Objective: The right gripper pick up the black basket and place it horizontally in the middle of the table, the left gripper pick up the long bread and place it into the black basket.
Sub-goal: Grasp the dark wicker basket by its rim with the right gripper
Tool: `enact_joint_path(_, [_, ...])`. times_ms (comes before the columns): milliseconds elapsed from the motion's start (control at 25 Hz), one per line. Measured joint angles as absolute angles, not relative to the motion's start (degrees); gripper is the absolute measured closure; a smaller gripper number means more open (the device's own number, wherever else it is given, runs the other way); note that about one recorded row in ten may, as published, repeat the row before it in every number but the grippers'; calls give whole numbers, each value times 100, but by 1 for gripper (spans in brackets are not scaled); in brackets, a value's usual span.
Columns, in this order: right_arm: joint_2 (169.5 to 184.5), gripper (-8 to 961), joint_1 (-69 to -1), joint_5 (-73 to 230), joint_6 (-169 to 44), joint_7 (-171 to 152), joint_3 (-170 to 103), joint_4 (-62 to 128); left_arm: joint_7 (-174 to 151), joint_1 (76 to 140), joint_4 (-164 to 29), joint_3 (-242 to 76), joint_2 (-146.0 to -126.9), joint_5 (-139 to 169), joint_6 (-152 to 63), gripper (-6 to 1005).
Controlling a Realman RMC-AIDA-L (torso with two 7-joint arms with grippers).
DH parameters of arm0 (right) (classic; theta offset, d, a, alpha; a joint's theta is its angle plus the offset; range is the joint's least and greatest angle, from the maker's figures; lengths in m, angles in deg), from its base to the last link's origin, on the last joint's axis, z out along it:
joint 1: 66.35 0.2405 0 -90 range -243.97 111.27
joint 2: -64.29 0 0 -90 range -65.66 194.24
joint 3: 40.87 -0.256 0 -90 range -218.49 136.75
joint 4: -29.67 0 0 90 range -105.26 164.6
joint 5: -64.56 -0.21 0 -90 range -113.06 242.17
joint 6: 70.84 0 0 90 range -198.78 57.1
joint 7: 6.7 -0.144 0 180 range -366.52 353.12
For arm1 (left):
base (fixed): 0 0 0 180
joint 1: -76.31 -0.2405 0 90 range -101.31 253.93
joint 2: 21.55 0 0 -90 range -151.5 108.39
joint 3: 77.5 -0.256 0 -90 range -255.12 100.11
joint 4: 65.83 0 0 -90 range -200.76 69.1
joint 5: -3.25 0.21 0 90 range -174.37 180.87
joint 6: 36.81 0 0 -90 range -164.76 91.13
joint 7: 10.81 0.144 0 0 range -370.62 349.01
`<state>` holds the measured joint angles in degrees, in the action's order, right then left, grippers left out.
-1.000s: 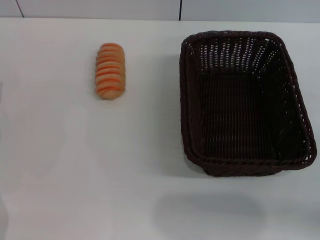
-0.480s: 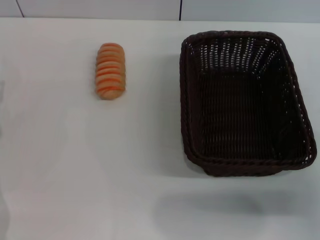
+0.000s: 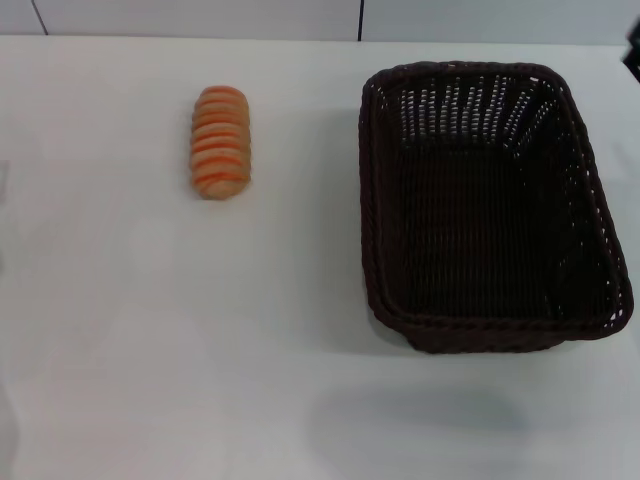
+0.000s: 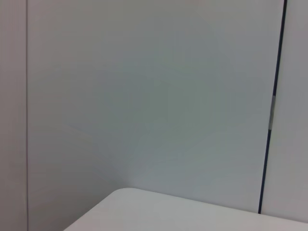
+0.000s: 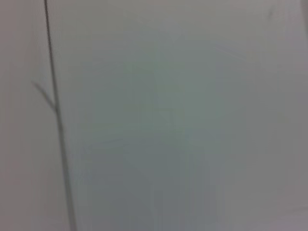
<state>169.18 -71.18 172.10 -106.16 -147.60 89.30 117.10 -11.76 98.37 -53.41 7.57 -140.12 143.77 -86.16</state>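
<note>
The black basket (image 3: 490, 200) stands on the right half of the white table (image 3: 150, 330), its long sides running away from me, and it holds nothing. The long bread (image 3: 221, 142) lies on the far left part of the table, well apart from the basket. A small dark tip, seemingly of my right gripper (image 3: 634, 48), shows at the right edge of the head view, just past the basket's far right corner. My left gripper is out of view. The wrist views show only wall panels and a corner of the table.
The grey wall (image 3: 300, 15) runs along the table's far edge. A rounded table corner (image 4: 192, 216) shows in the left wrist view, below the wall panels. White tabletop lies between the bread and the basket and along the near side.
A dark tip has come into the head view at the right edge near the basket's far corner. The basket and the bread have not moved.
</note>
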Motion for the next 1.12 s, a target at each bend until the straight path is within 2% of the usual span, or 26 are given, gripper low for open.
enact_joint_path(40, [17251,131,-7421,17189,-8995,-14446,8075,12301,-1184,9837,-5363,758,-14008,14368,-8613,163])
enact_joint_path(80, [17251,131,-7421,17189,-8995,-14446,8075,12301,-1184,9837,-5363,758,-14008,14368,-8613,163])
enact_joint_path(200, [17875,131,-7817,17216,-6829,-14056,6856,13046,-1188,9837,-5378,767,-14003,14363,-8612,163])
enact_joint_path(240, [18257,131,-7996,17205,-5410,-13939,6072,13461,-1188,9835,-5376,775,-14002,14361,-8611,163])
enact_joint_path(280, [18257,131,-7996,17205,-5410,-13939,6072,13461,-1188,9835,-5376,775,-14002,14361,-8611,163])
enact_joint_path(320, [18335,131,-8033,17168,-4812,-13999,5753,13608,-1190,9834,-5370,775,-14002,14358,-8611,163])
enact_joint_path(360, [18308,131,-8018,17117,-3995,-14408,5300,13760,-1196,9823,-5350,771,-13999,14360,-8612,163])
enact_joint_path(520, [18298,131,-7850,17126,-2890,-15104,4473,13732,-1187,9822,-5348,796,-13999,14357,-8614,163])
enact_joint_path(640, [18317,132,-7396,17023,-1249,-15523,3234,13388,-1190,9838,-5347,783,-14001,14360,-8601,162])
enact_joint_path(760, [18318,132,-7136,17016,-478,-15604,2703,13121,-1186,9845,-5368,795,-14005,14347,-8596,162])
enact_joint_path(1120, [18329,132,-6936,16914,27,-15438,2339,12446,-1203,9846,-5374,776,-14003,14346,-8583,162])
